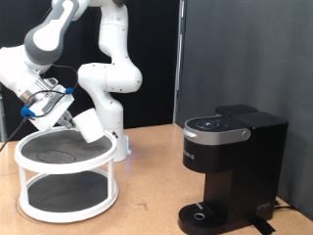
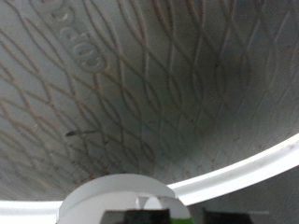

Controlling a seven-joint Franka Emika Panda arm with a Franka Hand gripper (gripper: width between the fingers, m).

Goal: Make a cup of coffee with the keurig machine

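Note:
The white cup hangs tilted at the end of my gripper, just above the far right rim of a round two-tier stand in the exterior view's left. The fingers seem shut on the cup. In the wrist view the cup's white rounded side shows close up over the stand's dark patterned mat; the fingertips are not clear there. The black keurig machine stands at the exterior view's right with its lid down and nothing on its round drip base.
The stand's white rim curves past the cup. Its lower tier also carries a dark mat. The robot's white base stands behind the stand. Wooden tabletop lies between stand and machine. A black curtain hangs behind.

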